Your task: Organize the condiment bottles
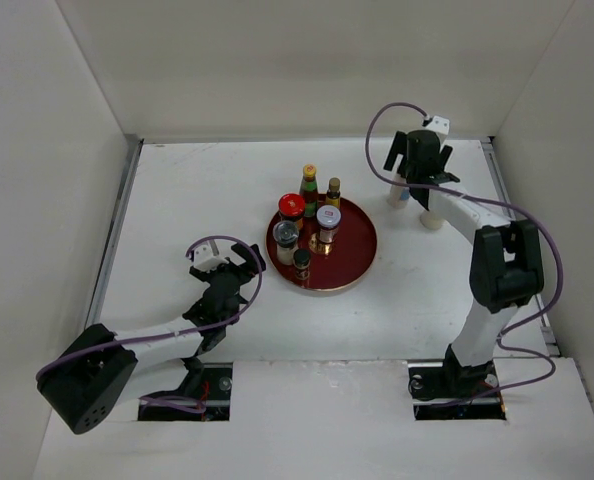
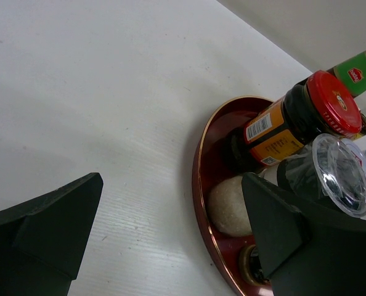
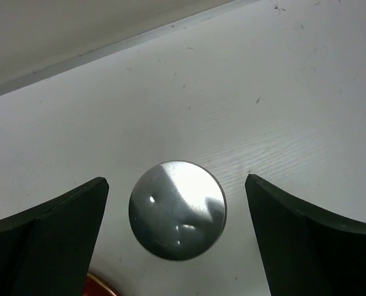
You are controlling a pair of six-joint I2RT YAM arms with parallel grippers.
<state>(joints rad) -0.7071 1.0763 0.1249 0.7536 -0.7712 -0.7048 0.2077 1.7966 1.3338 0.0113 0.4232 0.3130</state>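
Note:
Several condiment bottles stand on the round dark-red tray (image 1: 357,262): a red-capped jar (image 1: 291,206), a green yellow-capped bottle (image 1: 309,186), a silver-lidded shaker (image 1: 327,219), a clear-lidded jar (image 1: 285,235) and small dark bottles (image 1: 302,263). My left gripper (image 1: 239,262) is open just left of the tray, its jaws over bare table (image 2: 172,185), with the red-capped jar (image 2: 331,102) to the right. My right gripper (image 1: 419,172) is open at the back right, above a round silver top (image 3: 177,209) that sits between the fingers untouched. A cream cylinder (image 1: 432,218) and another pale one (image 1: 400,195) stand under that arm.
White walls close in the table on the left, back and right. The tray rim (image 2: 199,160) runs right beside my left gripper's right finger (image 2: 275,228). A sliver of the tray (image 3: 92,285) shows at the lower left of the right wrist view.

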